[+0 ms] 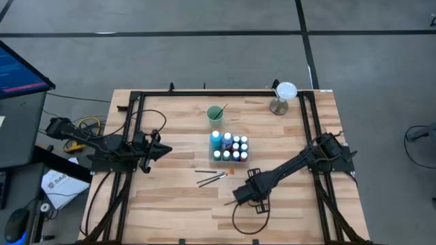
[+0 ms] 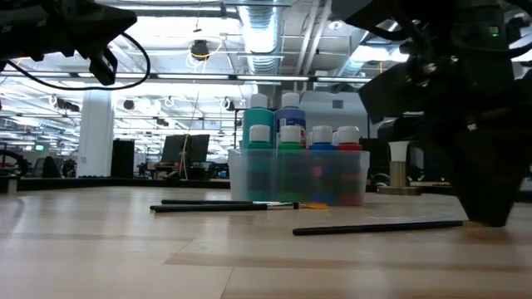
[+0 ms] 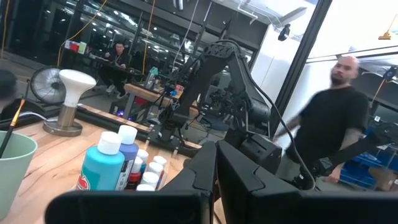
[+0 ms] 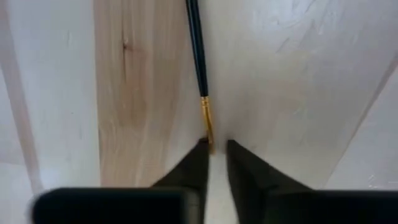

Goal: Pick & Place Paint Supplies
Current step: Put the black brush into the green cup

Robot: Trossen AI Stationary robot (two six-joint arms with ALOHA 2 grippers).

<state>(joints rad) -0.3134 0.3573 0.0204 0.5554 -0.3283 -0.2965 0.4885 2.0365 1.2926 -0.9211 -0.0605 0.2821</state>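
The white-capped paint bottles [image 1: 229, 148] stand in a clear tray [image 2: 241, 178] at the table's middle; they also show in the left wrist view [image 3: 118, 163]. Several thin brushes [image 1: 212, 177] lie flat just near of the tray. Another dark brush [image 2: 378, 225] lies flat on the table nearer the front edge. My right gripper [image 4: 213, 152] points down at that brush's gold ferrule end, nearly shut around it. My left gripper [image 3: 216, 171] hovers shut at the table's left side, off the wood [image 1: 163, 151]. My right gripper comes from above, pointing down, with its two fingers [image 4: 198, 160] on either side of the brush's gold ferrule end [image 4: 207, 124]. The brush runs away from the fingers along the wood and lies flat on the table [image 2: 378, 225]. The very tip is hidden between the fingertips.
A green cup [image 1: 216, 113] with a brush in it stands beyond the tray. A mushroom-shaped white-topped stand [image 1: 284, 96] sits near the far right corner. Black frame rails [image 1: 129, 129] run along the table's left and right sides. A person [image 3: 336, 124] stands beyond the table.
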